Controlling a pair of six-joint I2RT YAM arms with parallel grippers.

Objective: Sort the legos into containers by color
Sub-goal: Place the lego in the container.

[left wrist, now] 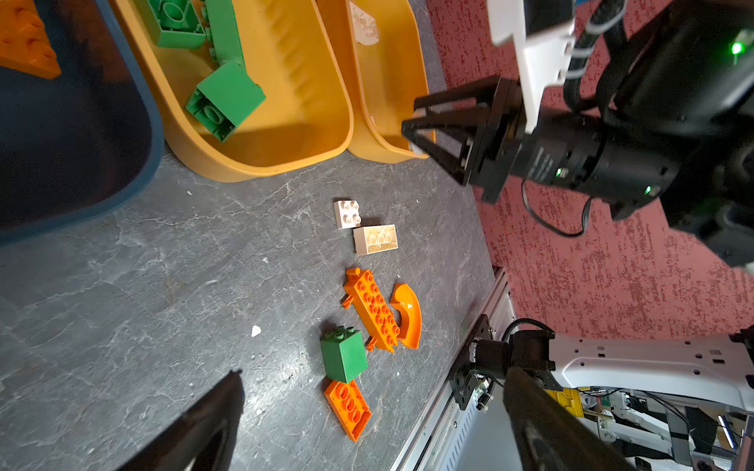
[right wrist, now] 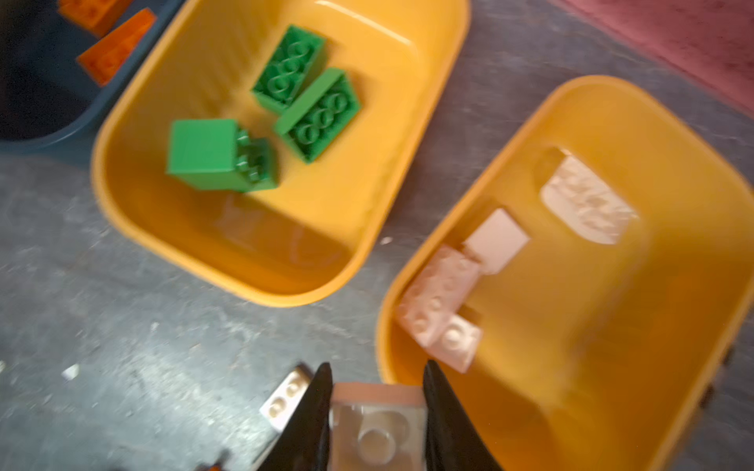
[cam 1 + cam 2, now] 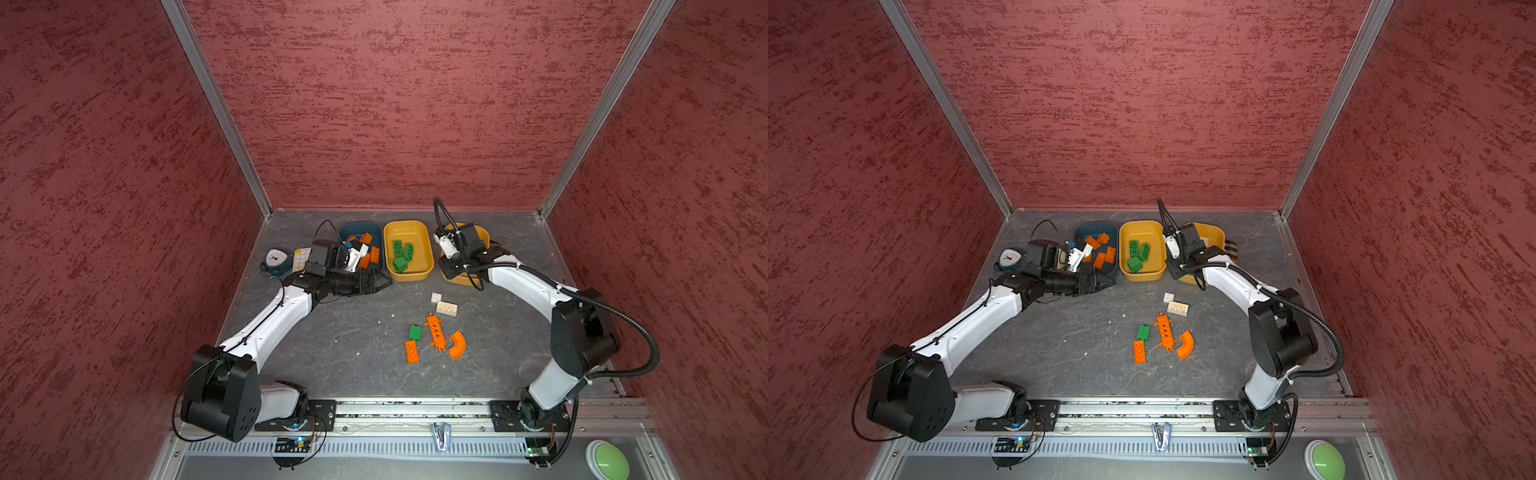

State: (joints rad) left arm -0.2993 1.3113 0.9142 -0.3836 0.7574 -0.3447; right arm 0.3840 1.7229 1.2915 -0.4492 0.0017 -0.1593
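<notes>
Right tool [image 2: 376,367] is clamped tight on a cream brick [image 2: 377,424]. The brick's hollow underside faces the wrist camera, and it hangs at the near rim of the right yellow tub [image 2: 612,106]. That tub is smooth glossy plastic with rounded corners, and several cream studded bricks [image 2: 440,293] lie in it.

Left tool [image 1: 375,370] gapes wide with nothing in it, by the near end of the teal tub [image 3: 357,229]. The teal tub holds flat orange bricks [image 3: 372,254].

Middle yellow tub [image 3: 409,277] holds three green blocks [image 2: 310,114], one tipped on its side.

Loose on the dark, veined, slate-look desk [image 3: 332,353]:
- A small cream square [image 3: 436,297] sits just beside a longer cream block [image 3: 446,308].
- A long orange holed bar [image 3: 435,332] has the smooth orange arc [image 3: 457,345] against it.
- A green cube [image 3: 414,332] sits just beside a flat orange plate [image 3: 412,351].
</notes>
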